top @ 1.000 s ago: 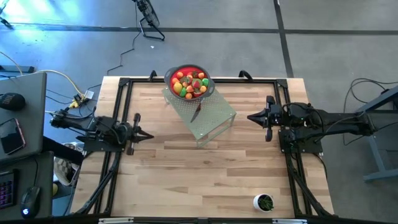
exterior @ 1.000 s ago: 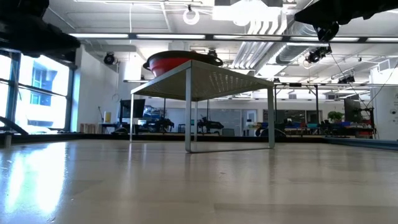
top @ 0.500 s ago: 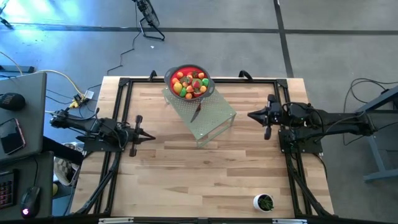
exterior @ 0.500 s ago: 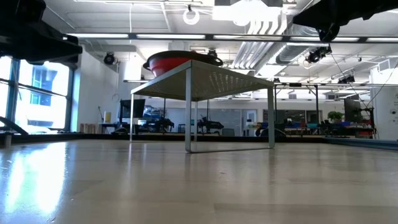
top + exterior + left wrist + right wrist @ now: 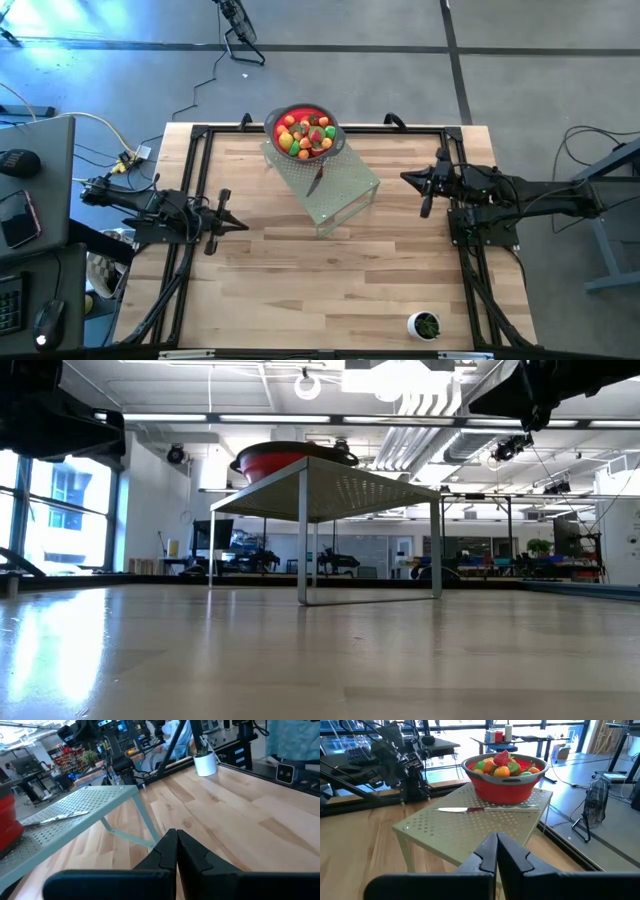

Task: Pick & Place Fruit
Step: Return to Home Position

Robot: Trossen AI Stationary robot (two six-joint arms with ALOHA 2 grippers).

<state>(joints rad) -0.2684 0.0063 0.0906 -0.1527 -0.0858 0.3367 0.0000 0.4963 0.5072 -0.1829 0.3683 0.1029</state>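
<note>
The fruit [image 5: 305,132] is a heap of small red, orange, yellow and green pieces in a red bowl [image 5: 506,786]. The bowl stands on the far end of a pale green perforated stand [image 5: 335,190] at the table's far middle. Left of the stand, my left gripper [image 5: 245,224] is shut and empty, pointing level toward the table's right. Its tips [image 5: 176,841] meet in the left wrist view. Right of the stand, my right gripper [image 5: 403,178] is also shut and empty, pointing toward the bowl, with its tips [image 5: 496,843] together in the right wrist view.
A silver knife [image 5: 485,809] lies on the stand next to the bowl. A small white cup with green contents [image 5: 424,325] stands near the table's front right corner. Black frame rails [image 5: 190,170] run along the table's sides and far edge. Bare wood lies in front of the stand.
My left gripper has rolled a little about its own axis and sunk slightly. My right gripper has swung its tip a little toward the table's far edge, toward the bowl. Both stay shut. Bowl, fruit and knife have not moved.
</note>
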